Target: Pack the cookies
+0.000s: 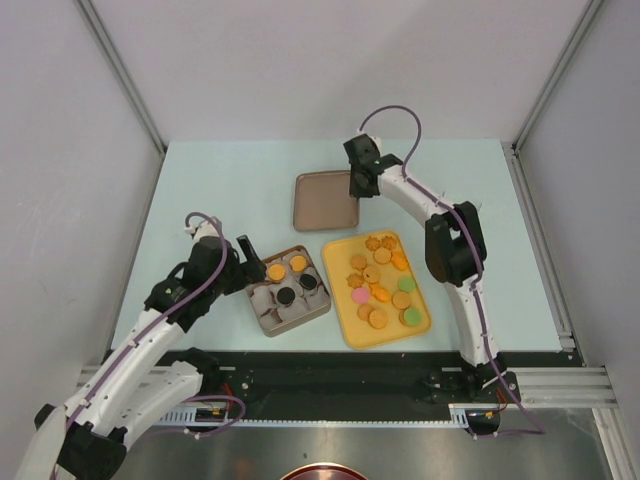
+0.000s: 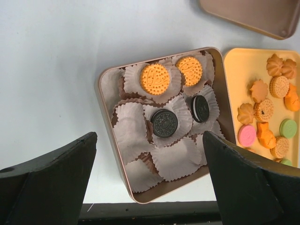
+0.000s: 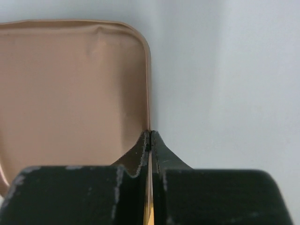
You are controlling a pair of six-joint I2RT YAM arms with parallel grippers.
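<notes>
The cookies lie in two places. Several orange, pink and green ones (image 1: 380, 285) rest on the yellow tray (image 1: 340, 255). Two orange cookies (image 2: 155, 78) and two black ones (image 2: 164, 123) sit in white paper cups (image 2: 180, 157) inside the brown tin (image 2: 104, 108). My left gripper (image 2: 150, 187) is open, its fingers spread wide above the tin's far left corner; in the top view this gripper (image 1: 250, 258) sits at the tin's left side. My right gripper (image 3: 150, 133) is shut on the right rim of the brown lid (image 3: 70, 93) (image 1: 322, 200), which lies behind the tray.
Tin and tray (image 2: 232, 79) stand side by side, almost touching, in the middle of the pale blue table. The lid (image 2: 253, 14) lies just beyond them. A black rail runs along the table's near edge (image 2: 150, 211).
</notes>
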